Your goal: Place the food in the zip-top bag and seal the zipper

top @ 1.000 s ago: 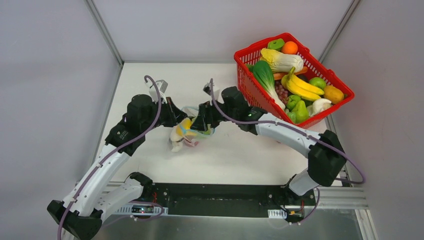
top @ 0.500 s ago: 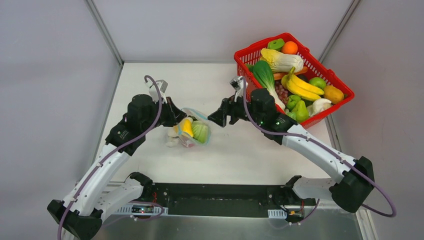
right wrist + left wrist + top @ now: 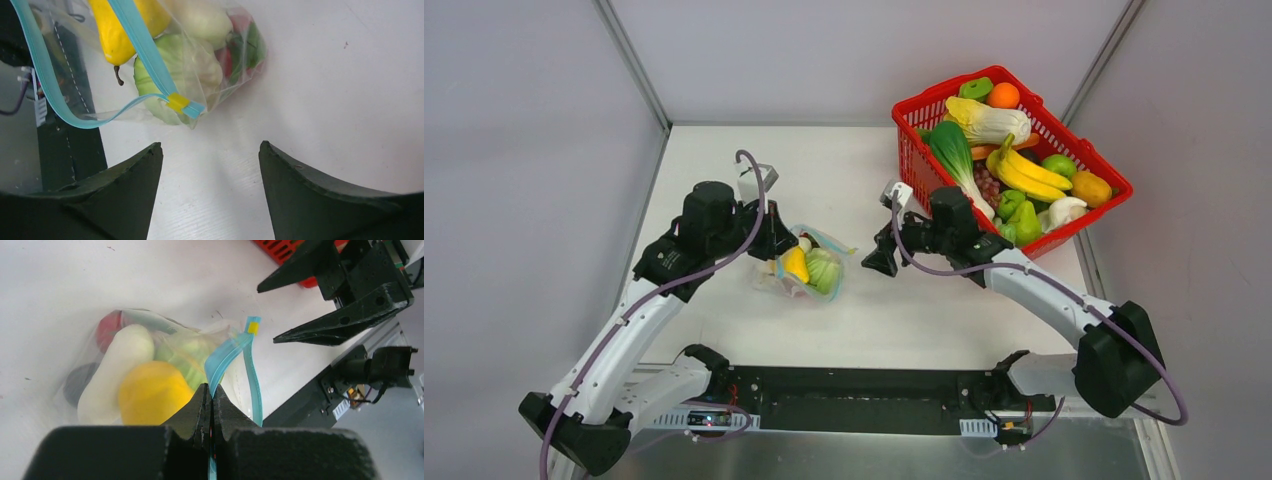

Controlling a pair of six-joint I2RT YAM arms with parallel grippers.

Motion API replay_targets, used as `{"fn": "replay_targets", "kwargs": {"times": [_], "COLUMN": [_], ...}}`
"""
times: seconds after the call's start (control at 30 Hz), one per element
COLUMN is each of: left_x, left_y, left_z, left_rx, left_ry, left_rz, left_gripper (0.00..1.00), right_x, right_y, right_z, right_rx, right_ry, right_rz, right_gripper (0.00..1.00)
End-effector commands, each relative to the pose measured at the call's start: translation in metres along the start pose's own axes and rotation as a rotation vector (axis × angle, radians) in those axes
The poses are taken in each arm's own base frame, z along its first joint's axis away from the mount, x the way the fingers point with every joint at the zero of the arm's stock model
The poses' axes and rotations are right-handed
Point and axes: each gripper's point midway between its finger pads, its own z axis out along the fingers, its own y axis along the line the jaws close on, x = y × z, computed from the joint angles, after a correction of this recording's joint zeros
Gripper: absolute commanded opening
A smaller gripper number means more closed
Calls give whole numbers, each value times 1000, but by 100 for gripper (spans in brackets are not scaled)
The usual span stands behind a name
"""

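Left claw (image 3: 210, 390): pressed together, pinching the zipper at the bag's left end and holding that corner up off the table (image 3: 754, 160).
Bag (image 3: 809, 265): one, clear, lying just right of the left claw; everything below is placed from it.
Zipper (image 3: 145, 50): one teal strip. Its two tracks split apart from the yellow tab (image 3: 177, 102) at the bag's right end, so the mouth gapes.
Food in the bag: five pieces, one of each: red tomato (image 3: 105, 327), white radish (image 3: 117, 365), yellow pear (image 3: 150, 392), green cabbage (image 3: 185, 352), dark ball (image 3: 77, 382).
Right claw (image 3: 879, 262): spread, holding nothing, right of the bag and clear of it, tips aimed at the tab end.
Basket (image 3: 911, 165): one, red, well right of the bag and behind it, piled with other toy produce I cannot count reliably.
Just changed: a second ago the right claw was at the bag's mouth; it has since backed off to the right, and the bag has settled flatter.
Meaning: filling looks finished; sealing is what's left, likely needing the right claw back on the tab end.
Arms: two.
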Motion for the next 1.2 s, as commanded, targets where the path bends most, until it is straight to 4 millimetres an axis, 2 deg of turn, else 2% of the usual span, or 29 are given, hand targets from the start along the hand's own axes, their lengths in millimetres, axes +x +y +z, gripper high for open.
{"fn": "replay_targets", "kwargs": {"times": [0.0, 0.2, 0.33, 0.43, 0.7, 0.8, 0.93, 1.17], "left_x": [-14, -14, -13, -13, -14, -15, -16, -14], "left_y": [-17, -18, -21, -23, -20, -19, -22, -23], "left_z": [-10, -10, -8, -6, -11, -11, -9, -10], "left_rx": [79, 82, 102, 113, 92, 92, 105, 112], "left_ry": [-13, -13, -3, 2, -26, -39, -42, -45], "left_rz": [82, 87, 85, 79, 76, 72, 62, 57], "left_gripper": [0, 0, 0, 0, 0, 0, 0, 0], "right_x": [-13, 1, -8, -7, 8, 0, -8, -21], "right_y": [17, 15, 13, 17, 15, 21, 29, 23], "right_z": [10, 29, 38, 45, 52, 50, 50, 56], "right_rx": [-172, -199, -183, -228, -246, -258, -267, -227], "right_ry": [-72, -44, -105, -130, -119, -165, -241, -314], "right_rz": [-236, -390, -496, -533, -562, -553, -520, -490], "right_gripper": [73, 70, 70, 69, 55, 48, 49, 46]}}
